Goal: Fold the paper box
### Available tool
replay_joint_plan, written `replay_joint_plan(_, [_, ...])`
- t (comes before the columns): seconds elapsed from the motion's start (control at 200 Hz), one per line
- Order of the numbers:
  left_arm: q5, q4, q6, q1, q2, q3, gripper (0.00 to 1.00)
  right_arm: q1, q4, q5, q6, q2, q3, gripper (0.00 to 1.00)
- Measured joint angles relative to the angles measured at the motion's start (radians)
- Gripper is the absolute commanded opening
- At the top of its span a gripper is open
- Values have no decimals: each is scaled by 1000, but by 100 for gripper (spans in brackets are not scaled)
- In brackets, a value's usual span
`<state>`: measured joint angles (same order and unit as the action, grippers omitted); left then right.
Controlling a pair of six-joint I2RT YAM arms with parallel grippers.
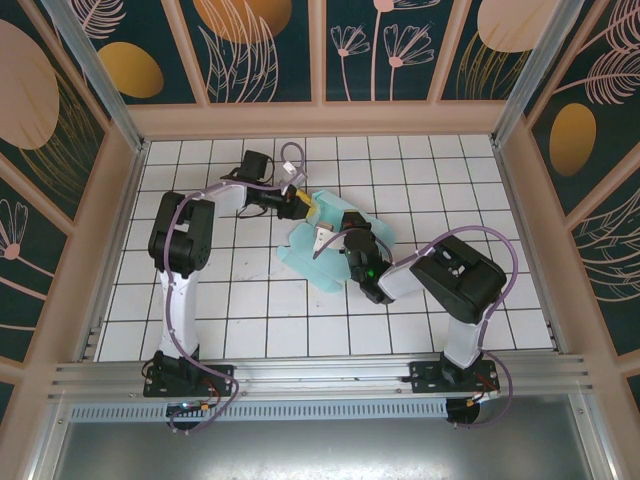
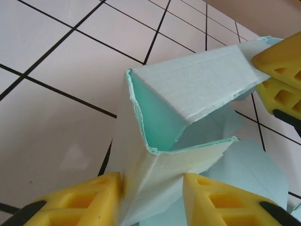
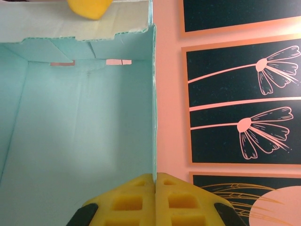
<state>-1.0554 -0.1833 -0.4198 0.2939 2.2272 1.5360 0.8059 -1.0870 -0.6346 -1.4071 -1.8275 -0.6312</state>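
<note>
The paper box (image 1: 322, 262), pale mint-green card, lies half-formed in the middle of the white tiled table with some walls raised and flaps still flat. My left gripper (image 1: 302, 207) reaches in from the left at its far corner. In the left wrist view a folded corner of the box (image 2: 188, 94) stands up, and my left gripper (image 2: 153, 197) is part open, with its yellow fingers apart on either side of it. My right gripper (image 1: 335, 238) is shut on the thin edge of an upright wall (image 3: 80, 132), with its fingers (image 3: 136, 200) pressed together over the card (image 3: 154, 141).
The tiled table (image 1: 450, 180) is boxed in by peach walls with dark flower panels (image 1: 260, 50). A metal rail (image 1: 320, 375) runs along the near edge by the arm bases. A rounded flap (image 2: 254, 174) lies flat on the tiles near the left fingers.
</note>
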Motion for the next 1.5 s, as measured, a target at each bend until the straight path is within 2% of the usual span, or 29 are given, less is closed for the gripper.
replay_joint_plan(0.335, [19, 27, 33, 26, 0, -13, 28, 0, 15, -3, 4, 6, 0, 0])
replay_joint_plan(0.811, [204, 242, 225, 56, -13, -118, 31, 0, 23, -7, 31, 8, -2, 0])
replay_joint_plan(1.221, [229, 290, 284, 69, -13, -122, 30, 0, 56, -13, 54, 18, -16, 0])
replay_joint_plan(1.496, [261, 405, 361, 87, -31, -188, 29, 0, 59, -27, 55, 18, -21, 0])
